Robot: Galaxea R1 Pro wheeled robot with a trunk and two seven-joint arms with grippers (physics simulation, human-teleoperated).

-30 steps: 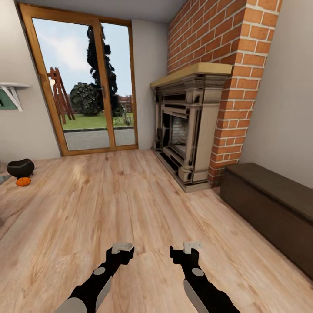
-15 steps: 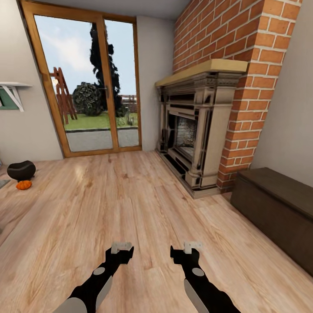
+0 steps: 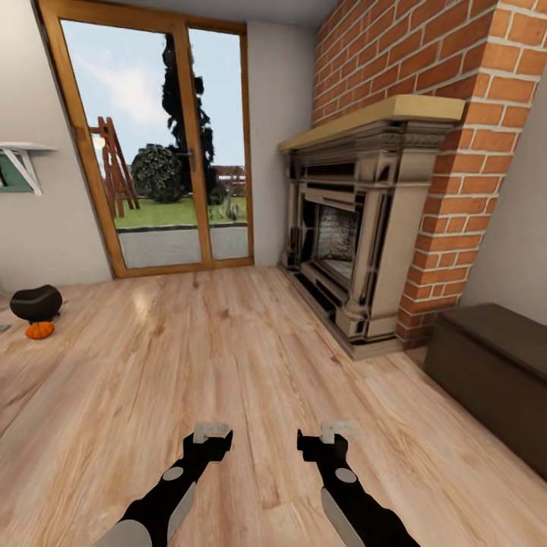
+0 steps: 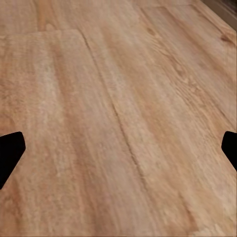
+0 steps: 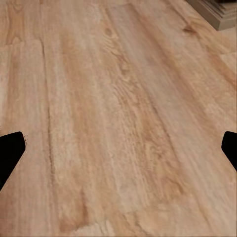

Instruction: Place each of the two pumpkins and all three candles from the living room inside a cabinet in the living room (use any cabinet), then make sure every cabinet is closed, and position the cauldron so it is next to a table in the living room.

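Note:
A glossy black cauldron [image 3: 36, 302] sits on the wood floor at the far left, near the wall. One small orange pumpkin [image 3: 39, 330] lies just in front of it, touching or nearly so. A dark-brown low cabinet [image 3: 492, 365] stands shut along the right wall. My left gripper [image 3: 211, 434] and right gripper [image 3: 328, 436] hang low in front of me over bare floor, far from all of these. The wrist views show each gripper [image 4: 118, 153] [image 5: 118, 153] with its fingertips wide apart and nothing between them. The candles and the table are out of view.
A brick column with a stone fireplace [image 3: 357, 228] juts out at the right, just beyond the cabinet. Glass patio doors [image 3: 156, 144] fill the far wall. A white wall shelf [image 3: 23, 156] hangs at the left. Wood plank floor [image 3: 228, 357] stretches between me and the cauldron.
The whole view has shifted: fireplace and cabinet slid to the right of the picture, so the camera has turned left. Both arms hold the same pose.

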